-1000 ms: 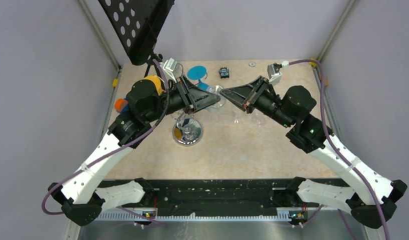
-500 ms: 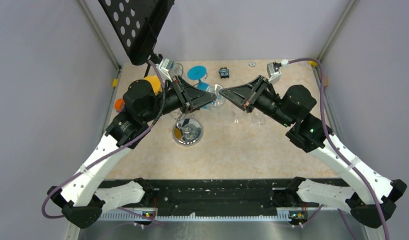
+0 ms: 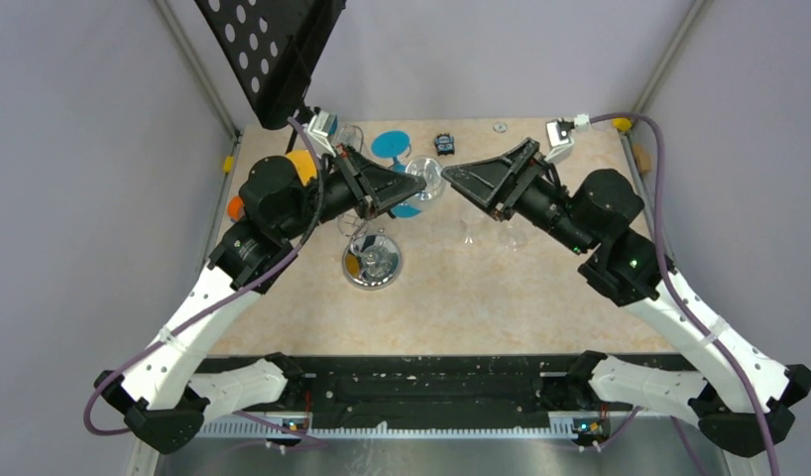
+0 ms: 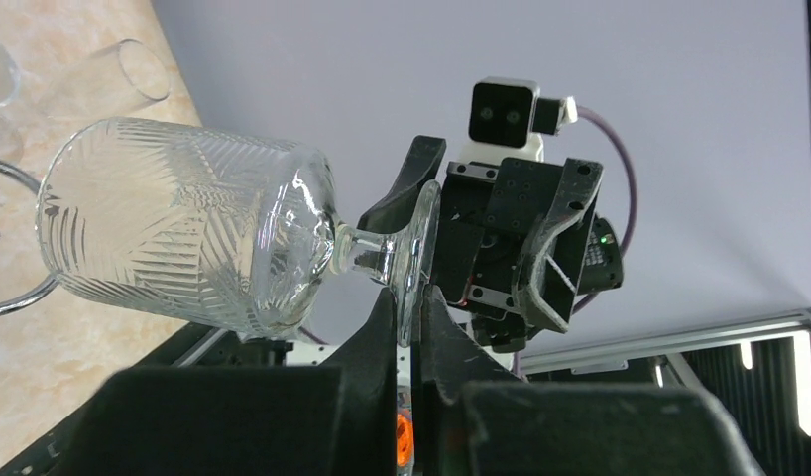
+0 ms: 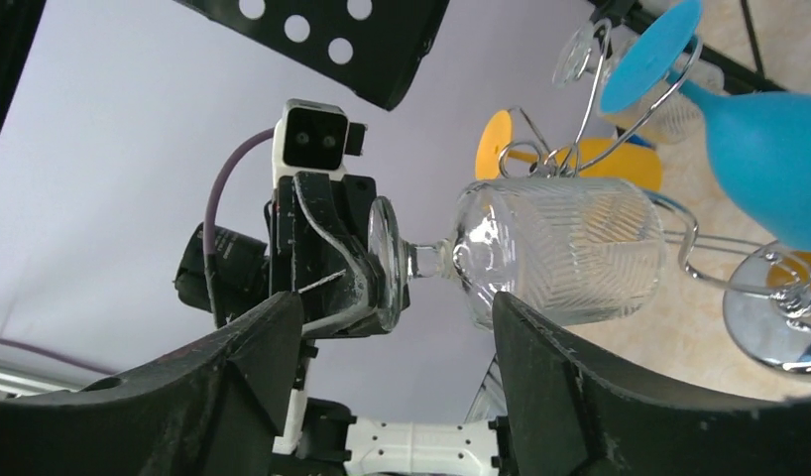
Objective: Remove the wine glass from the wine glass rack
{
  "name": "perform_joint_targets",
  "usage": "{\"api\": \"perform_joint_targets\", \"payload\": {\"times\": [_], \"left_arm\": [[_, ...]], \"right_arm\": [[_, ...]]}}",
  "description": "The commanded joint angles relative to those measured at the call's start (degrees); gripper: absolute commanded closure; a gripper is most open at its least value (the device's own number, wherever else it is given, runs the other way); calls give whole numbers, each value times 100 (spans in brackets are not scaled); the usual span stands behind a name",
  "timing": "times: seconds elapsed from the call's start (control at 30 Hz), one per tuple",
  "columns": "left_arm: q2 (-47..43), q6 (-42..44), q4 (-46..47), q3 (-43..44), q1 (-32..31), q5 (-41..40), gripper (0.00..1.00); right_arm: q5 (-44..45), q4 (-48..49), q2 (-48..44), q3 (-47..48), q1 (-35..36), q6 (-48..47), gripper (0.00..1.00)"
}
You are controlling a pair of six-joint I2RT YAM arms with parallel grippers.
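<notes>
Left end effector (image 4: 406, 309): pressed together on the rim of the wine glass's foot, carrying the glass upside down in the air.
Right end effector (image 5: 397, 317): jaws spread wide, facing the foot from the opposite side, touching nothing visible.
Worktop (image 3: 540, 288): beige and hard, below the glass; a drop onto it would likely break the glass.
Wine glass rack (image 3: 372, 264): chrome base on the worktop, curled wire arms running just beside the bowl; whether wire touches glass cannot be told.
Wine glass (image 4: 183, 238): clear, cut-patterned, hanging upside down between the two end effectors, up beside the rack's arms. Judged rigid, brittle and smooth, with most of its weight in the bowl.
Bowl (image 4: 134, 213): broad; probably too wide and slick for a sure pinch, and it levers on the grip.
Foot (image 4: 422, 233): flat disc; an edge pinch looks narrow and could pivot or slip.
Stem (image 4: 359, 254): short and thin; likely the surest hold, taken gently.
</notes>
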Motion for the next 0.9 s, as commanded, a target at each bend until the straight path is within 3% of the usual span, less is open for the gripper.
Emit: {"api": "perform_joint_targets", "payload": {"times": [0.0, 0.17, 0.23, 0.37, 0.57, 0.87], "left_arm": [[-119, -480, 1202, 159, 25, -100, 100], [-200, -1181, 1848, 128, 31, -158, 100], [-266, -1486, 2110, 86, 35, -193, 100], [-388, -2001, 2779, -23, 32, -195, 100], [-480, -2165, 3011, 107, 34, -130, 100], [-471, -3110, 3792, -49, 16, 54, 100]], "right_arm": [[621, 278, -460, -8, 47, -431, 27], [1422, 202, -927, -425, 49, -555, 21], [1350, 363, -987, -559, 47, -480, 19], [660, 1096, -797, -646, 53, -194, 17], [-64, 2007, -454, -646, 58, -76, 17], [-1322, 3735, 61, -425, 80, 28, 19]]}}
